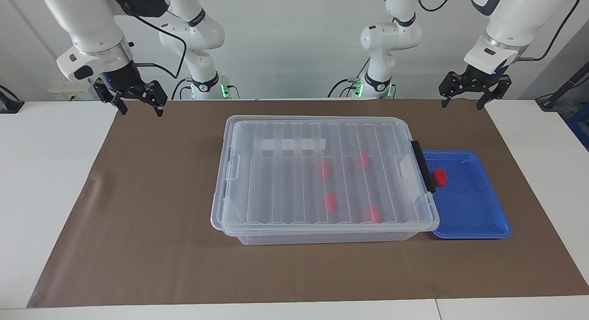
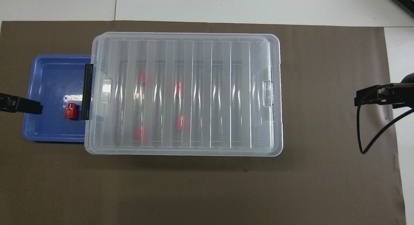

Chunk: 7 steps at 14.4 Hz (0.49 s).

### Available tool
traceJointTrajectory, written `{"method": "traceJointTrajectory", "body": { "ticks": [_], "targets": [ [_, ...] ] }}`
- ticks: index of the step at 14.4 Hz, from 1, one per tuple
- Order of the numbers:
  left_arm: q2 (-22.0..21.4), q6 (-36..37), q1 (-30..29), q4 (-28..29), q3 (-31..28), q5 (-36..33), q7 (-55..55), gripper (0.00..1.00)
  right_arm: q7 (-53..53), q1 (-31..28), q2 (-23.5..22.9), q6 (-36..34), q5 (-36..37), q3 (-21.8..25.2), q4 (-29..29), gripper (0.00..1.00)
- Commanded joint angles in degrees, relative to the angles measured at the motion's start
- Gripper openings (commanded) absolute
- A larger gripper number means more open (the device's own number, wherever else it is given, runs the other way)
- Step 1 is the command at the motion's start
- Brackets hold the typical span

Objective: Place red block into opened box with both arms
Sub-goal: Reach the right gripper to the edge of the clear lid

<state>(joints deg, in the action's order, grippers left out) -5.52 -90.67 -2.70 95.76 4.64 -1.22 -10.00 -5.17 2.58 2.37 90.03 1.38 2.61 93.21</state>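
Note:
One red block (image 1: 440, 177) (image 2: 71, 111) lies in a shallow blue tray (image 1: 474, 209) (image 2: 48, 82), close to the box's black handle (image 1: 423, 165). The clear box (image 1: 322, 172) (image 2: 184, 92) stands mid-mat with its ribbed lid lying flat on top. Several more red blocks (image 1: 323, 169) show blurred through the lid. My left gripper (image 1: 461, 104) (image 2: 32, 106) hangs open in the air over the tray's outer edge, holding nothing. My right gripper (image 1: 141, 111) (image 2: 362, 99) hangs open and empty over the mat at the right arm's end.
A brown mat (image 1: 138, 218) covers most of the white table (image 1: 41, 172). The tray touches the box at the left arm's end, partly under the lid's rim. A black cable (image 2: 372, 134) loops down from the right gripper.

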Motion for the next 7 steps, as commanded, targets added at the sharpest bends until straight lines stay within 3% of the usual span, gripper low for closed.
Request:
{"method": "traceJointTrajectory", "body": {
  "ticks": [1, 7],
  "targets": [
    [-0.6, 0.1, 0.6, 0.7, -0.4, -0.1, 0.9, 1.00, 0.7, -0.8, 0.5, 1.1, -0.7, -0.6, 1.1, 1.00],
    [-0.6, 0.1, 0.1, 0.7, -0.5, -0.1, 0.9, 1.00, -2.7, 0.8, 0.2, 10.0, -3.9, -1.4, 5.8, 1.00]
  ]
}}
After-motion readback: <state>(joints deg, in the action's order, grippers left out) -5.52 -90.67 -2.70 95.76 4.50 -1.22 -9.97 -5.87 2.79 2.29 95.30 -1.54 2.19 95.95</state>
